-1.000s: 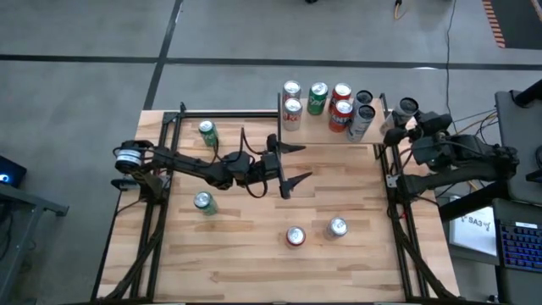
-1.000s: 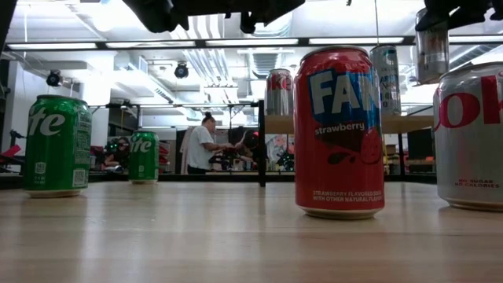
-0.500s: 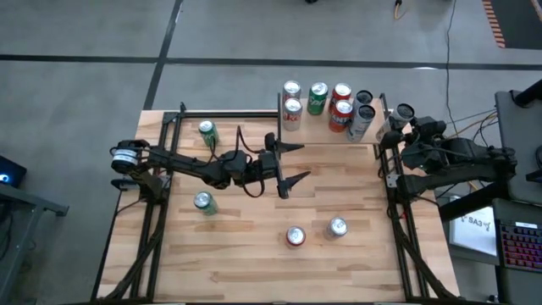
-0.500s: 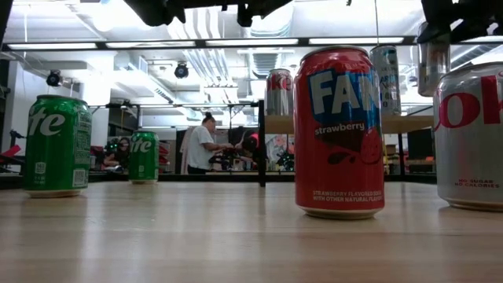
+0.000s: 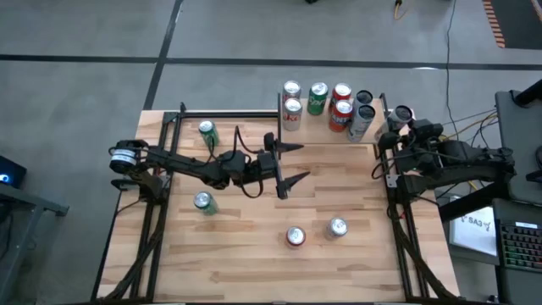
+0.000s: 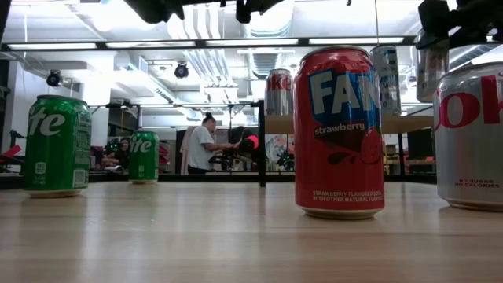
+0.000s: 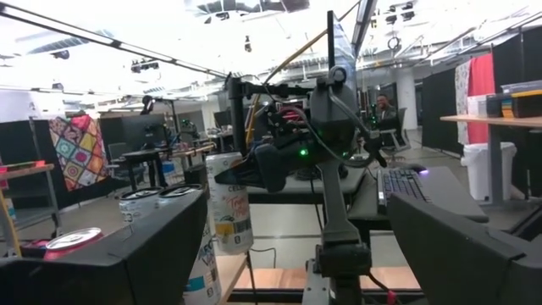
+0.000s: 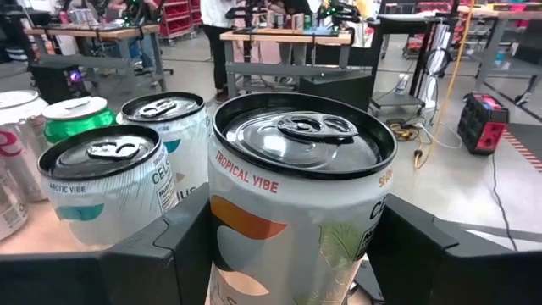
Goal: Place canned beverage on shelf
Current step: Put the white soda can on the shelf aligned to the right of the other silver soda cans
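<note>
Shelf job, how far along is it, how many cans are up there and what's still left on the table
Seven cans already stand on the shelf. In hand: the right gripper holds a white Tropical Vibe can beside the shelf's right end, not yet set down. The left gripper is open and empty over mid-table. Left: four cans on the table, two green cans, a red can and a silver can.
</note>
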Robot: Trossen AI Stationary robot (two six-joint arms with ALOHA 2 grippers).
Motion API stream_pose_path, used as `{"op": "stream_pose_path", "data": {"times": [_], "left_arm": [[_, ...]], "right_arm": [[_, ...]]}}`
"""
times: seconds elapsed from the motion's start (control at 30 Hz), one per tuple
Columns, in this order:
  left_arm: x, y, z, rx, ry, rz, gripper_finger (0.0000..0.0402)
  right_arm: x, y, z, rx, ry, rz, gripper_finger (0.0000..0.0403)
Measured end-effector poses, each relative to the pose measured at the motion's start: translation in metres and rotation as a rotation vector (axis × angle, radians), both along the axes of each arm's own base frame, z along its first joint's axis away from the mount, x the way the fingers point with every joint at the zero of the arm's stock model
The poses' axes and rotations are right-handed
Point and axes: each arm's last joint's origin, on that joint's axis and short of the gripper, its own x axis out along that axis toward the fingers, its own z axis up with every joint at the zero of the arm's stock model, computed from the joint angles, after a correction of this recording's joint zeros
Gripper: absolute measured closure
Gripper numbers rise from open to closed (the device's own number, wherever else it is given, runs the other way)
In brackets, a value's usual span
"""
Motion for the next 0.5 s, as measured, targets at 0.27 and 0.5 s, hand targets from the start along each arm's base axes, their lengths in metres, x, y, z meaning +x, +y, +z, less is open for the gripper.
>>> {"op": "stream_pose_path", "data": {"times": [0.27,0.5], "left_arm": [[0.0,-0.0039,-0.0007,0.0,0.007,-0.01,0.0049],[0.0004,-0.0043,-0.002,0.001,0.022,-0.011,0.0049]], "right_arm": [[0.0043,0.0003,-0.0037,0.006,-0.005,-0.006,0.0173],[0.0099,0.0007,-0.0051,-0.001,0.023,-0.01,0.0169]]}}
